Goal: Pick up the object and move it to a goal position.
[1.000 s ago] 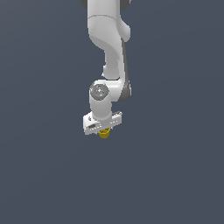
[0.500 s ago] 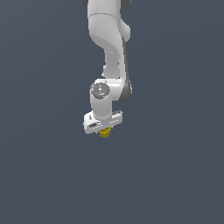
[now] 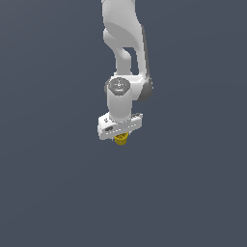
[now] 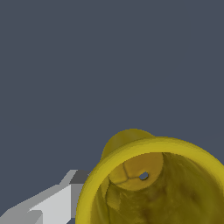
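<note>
Pick looks done: gripper point(image 3: 120, 138) closed on small yellow-gold cup point(image 4: 153, 183), which hangs rim-up right under the hand w/ no surface in view, so carry to unseen goal prob. remains.

Small yellow-gold tapered cup point(image 3: 120, 139), rimmed, mouth facing the wrist camera, hanging just beneath the gripper point(image 3: 120, 135).

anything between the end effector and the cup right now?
Nothing visible. The cup sits directly under the end effector, tucked against its underside in the exterior view. The wrist view shows the cup close up beside one finger, with plain background around. The fingers grip it.
</note>
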You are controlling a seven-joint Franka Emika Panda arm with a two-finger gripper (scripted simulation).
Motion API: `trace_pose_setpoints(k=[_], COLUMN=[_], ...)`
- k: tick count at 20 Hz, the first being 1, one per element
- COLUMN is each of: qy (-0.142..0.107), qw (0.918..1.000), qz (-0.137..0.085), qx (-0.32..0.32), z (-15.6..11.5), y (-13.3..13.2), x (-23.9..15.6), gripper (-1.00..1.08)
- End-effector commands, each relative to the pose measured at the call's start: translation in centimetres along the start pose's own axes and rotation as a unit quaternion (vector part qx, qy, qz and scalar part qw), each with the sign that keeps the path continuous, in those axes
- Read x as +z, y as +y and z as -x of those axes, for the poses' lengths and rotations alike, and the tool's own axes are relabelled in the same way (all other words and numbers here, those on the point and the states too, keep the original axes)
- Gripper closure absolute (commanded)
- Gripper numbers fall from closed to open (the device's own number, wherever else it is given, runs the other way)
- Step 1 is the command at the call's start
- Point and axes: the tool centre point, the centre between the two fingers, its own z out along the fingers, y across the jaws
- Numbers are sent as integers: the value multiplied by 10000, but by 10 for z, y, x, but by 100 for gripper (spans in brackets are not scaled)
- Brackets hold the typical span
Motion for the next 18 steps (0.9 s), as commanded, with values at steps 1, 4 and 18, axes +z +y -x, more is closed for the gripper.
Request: trace_pose_setpoints(k=[1,4,18], qy=[9,7,5], qw=[10000,10000,10000], qz=[6,9,11], qx=[-5,-6,-10], z=[1,3,12], y=[-14,-34,-133], x=[-18,-44,-171], gripper=[108,108,108])
